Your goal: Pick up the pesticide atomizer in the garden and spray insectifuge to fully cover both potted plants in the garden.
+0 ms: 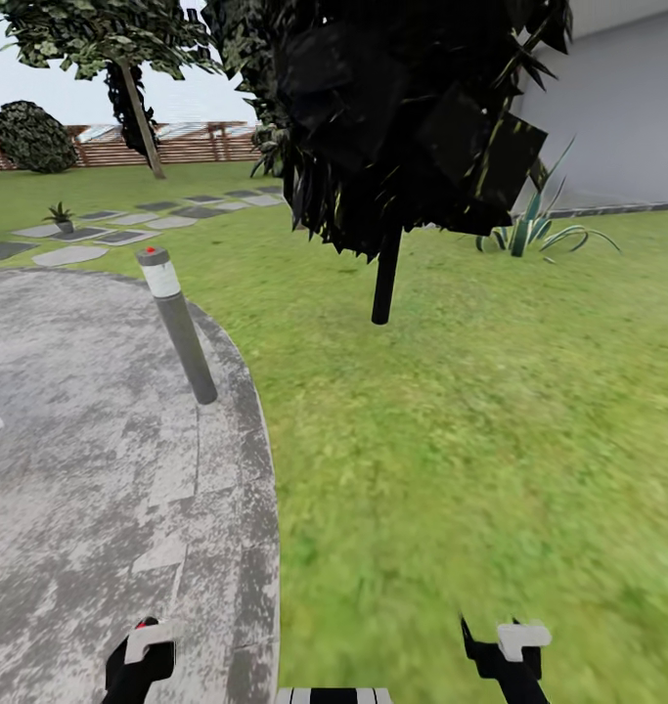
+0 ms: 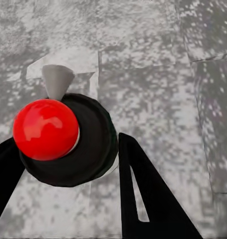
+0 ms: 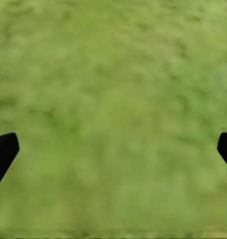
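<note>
- Two grippers appear at the lower edge of the head view: the left gripper [image 1: 138, 660] over the stone patio [image 1: 69, 469], the right gripper [image 1: 500, 650] over the lawn [image 1: 470, 440].
- Left gripper [image 2: 68, 139], left wrist view: its two dark fingers are closed narrowly against the sides of the pesticide atomizer [image 2: 93, 144]. This shows as a dark round body with a glossy red knob and a grey conical nozzle, seen end-on above the grey paving.
- In the head view, only a small red spot of the atomizer [image 1: 141, 623] shows at the top of the left gripper.
- Right gripper [image 3: 113, 149], right wrist view: fingers spread wide at opposite edges of the picture, with nothing but grass between them.
- Bollard lamp [image 1: 177, 323]: a grey post with a pale band and a red dot, leaning, at the patio's edge beside the lawn.
- Potted plant [image 1: 60, 215]: a small rosette in a tiny pot, far off among the stepping stones [image 1: 128, 235], well apart from both grippers.
- Tree [image 1: 392, 117]: dark foliage on a thin black trunk, standing in the lawn ahead.
- Agave [image 1: 529, 230]: long striped leaves, near the grey wall [image 1: 617, 108].
- Slatted wooden fence [image 1: 177, 145]: closes the far side of the lawn.
</note>
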Robot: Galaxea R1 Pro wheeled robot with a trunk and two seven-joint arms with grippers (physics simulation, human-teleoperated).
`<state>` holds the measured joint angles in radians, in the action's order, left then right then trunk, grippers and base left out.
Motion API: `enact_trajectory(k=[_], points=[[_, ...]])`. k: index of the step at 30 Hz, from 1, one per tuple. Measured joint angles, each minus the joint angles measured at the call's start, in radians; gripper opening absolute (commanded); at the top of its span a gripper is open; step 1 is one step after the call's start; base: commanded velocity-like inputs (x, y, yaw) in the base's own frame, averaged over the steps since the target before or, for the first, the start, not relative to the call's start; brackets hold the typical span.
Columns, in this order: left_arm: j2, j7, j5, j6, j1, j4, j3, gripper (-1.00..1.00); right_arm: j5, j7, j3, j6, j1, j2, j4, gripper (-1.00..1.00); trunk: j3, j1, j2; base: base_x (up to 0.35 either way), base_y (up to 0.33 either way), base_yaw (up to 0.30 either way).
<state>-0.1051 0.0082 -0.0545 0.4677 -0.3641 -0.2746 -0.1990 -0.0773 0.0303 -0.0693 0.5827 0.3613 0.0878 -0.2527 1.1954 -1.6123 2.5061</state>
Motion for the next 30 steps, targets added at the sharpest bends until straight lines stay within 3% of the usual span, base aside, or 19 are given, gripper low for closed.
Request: enact_trajectory(k=[6, 17, 27, 30], points=[[-0.001, 0.000, 0.009, 0.011, 0.051, -0.001, -0.020, -1.00, 0.000, -0.001, 0.001, 0.049, 0.000, 0.029, 0.116, 1.00, -0.033, 0.003, -0.001, 0.000, 0.000, 0.000], [-0.004, 0.000, 0.007, 0.011, 0.067, 0.008, -0.021, -1.00, 0.001, -0.002, 0.003, 0.048, 0.000, 0.021, 0.132, 1.00, -0.082, 0.008, -0.004, 0.000, 0.000, 0.005], [-0.004, 0.000, 0.007, 0.012, 0.067, 0.008, -0.021, -1.00, 0.001, -0.002, 0.003, 0.048, 0.000, 0.021, 0.133, 1.00, -0.121, 0.012, -0.006, 0.000, 0.000, 0.237], [-0.004, 0.000, 0.007, 0.012, 0.067, 0.008, -0.021, -1.00, 0.001, -0.002, 0.003, 0.048, 0.000, 0.021, 0.132, 1.00, -0.131, 0.023, -0.027, 0.000, 0.000, 0.277]])
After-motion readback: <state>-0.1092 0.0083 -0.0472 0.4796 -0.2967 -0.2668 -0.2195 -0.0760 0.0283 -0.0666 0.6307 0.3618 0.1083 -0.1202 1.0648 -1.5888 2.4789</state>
